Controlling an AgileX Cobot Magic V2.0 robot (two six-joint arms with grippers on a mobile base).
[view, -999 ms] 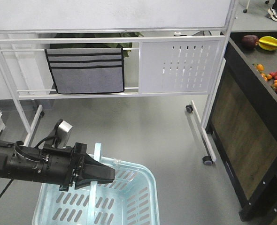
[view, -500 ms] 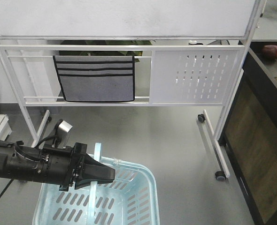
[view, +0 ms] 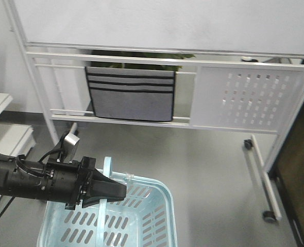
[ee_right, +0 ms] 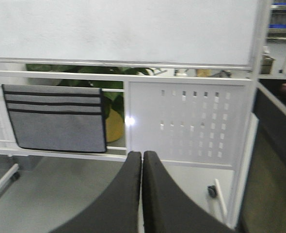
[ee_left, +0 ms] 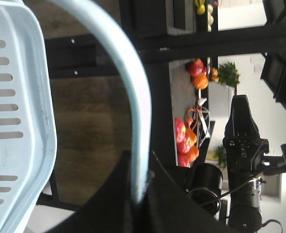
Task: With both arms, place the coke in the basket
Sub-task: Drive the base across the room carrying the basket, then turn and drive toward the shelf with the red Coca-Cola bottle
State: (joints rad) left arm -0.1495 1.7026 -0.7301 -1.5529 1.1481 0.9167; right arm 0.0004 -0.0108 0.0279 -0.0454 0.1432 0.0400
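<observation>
left claw [view: 122, 191] level, gripping basket handle [view: 106, 165]

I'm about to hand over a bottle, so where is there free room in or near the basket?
What shows inside the basket is bare, right of the raised handle. The grey floor between basket and whiteboard stand is open too. Crowded: the left side, where the left pincer grips the handle.
</observation>
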